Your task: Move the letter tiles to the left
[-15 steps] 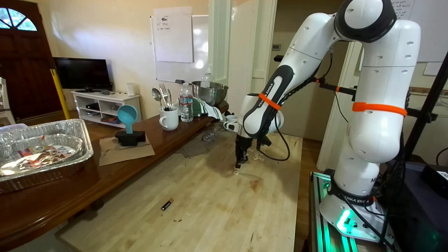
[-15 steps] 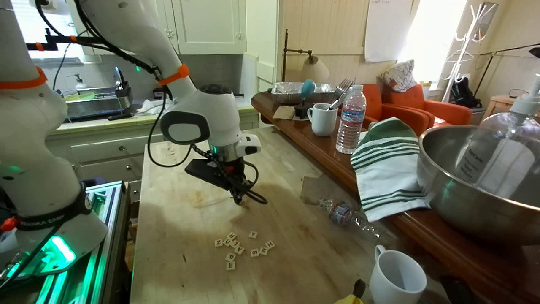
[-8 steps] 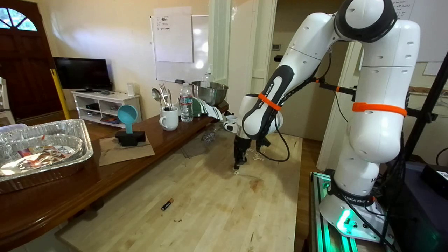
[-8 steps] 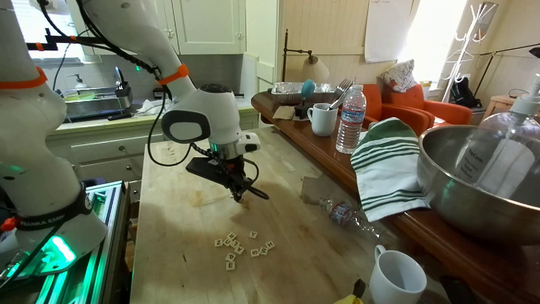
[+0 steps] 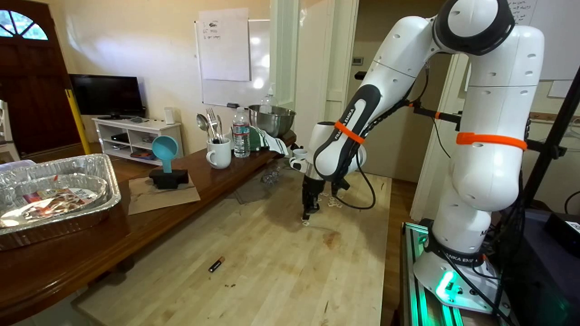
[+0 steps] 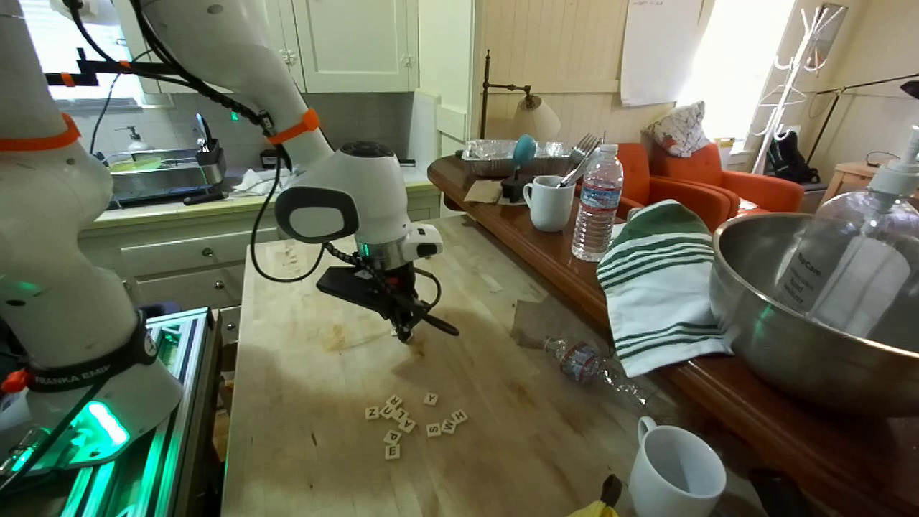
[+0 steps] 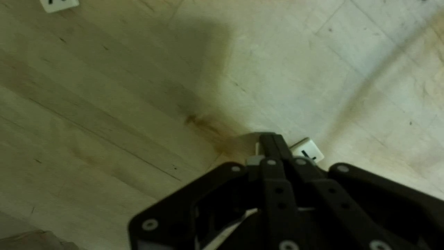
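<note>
Apparently only partway through. In an exterior view: most of the letter tiles (image 6: 407,425) on the bench (image 6: 517,445) at lower centre of the frame, ten or so, several letters readable. End effector (image 6: 403,336) nearer the middle, well apart from that group; small pale piece (image 6: 393,332) just left of its tip, probably a tile, too small to read.

In an exterior view: at least one tile (image 5: 306,223) right at the tip, centre of frame; the group shows faintly above and to the right.

Wrist view: fingers (image 7: 270,147) flat together, no gap visible, nothing seen between them. One tile (image 7: 308,150) just right, touching or nearly so; pale edge (image 7: 257,148) just left, maybe a second. Another tile (image 7: 59,4) cut off at upper left.

Progress: one or two tiles stand apart from the group, likely those being worked, by pushing rather than gripping; the bulk seems left to do. Whether these have reached their goal, cannot tell
</note>
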Robot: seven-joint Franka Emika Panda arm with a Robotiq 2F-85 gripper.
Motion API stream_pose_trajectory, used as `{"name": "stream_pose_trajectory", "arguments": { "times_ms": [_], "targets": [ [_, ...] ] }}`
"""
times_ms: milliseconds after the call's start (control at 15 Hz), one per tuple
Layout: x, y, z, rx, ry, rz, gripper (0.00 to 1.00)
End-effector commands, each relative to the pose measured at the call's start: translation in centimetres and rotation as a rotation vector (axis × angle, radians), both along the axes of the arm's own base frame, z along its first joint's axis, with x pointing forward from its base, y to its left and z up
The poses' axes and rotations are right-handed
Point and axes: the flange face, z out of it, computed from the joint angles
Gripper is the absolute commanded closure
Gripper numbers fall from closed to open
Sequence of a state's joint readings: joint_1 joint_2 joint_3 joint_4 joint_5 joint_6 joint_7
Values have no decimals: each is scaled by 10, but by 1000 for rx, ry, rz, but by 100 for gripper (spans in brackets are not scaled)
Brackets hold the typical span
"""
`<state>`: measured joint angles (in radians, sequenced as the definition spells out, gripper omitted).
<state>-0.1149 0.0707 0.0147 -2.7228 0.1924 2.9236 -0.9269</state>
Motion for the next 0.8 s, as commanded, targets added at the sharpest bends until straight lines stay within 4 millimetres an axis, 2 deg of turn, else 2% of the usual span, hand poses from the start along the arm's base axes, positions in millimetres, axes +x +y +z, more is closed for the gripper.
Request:
{"name": "stream_pose_trajectory", "arguments": {
  "times_ms": [0,733],
  "targets": [
    [-16,10,-32,4,97,20,100],
    [-25,15,-33,-14,127,38,100]
  ]
}}
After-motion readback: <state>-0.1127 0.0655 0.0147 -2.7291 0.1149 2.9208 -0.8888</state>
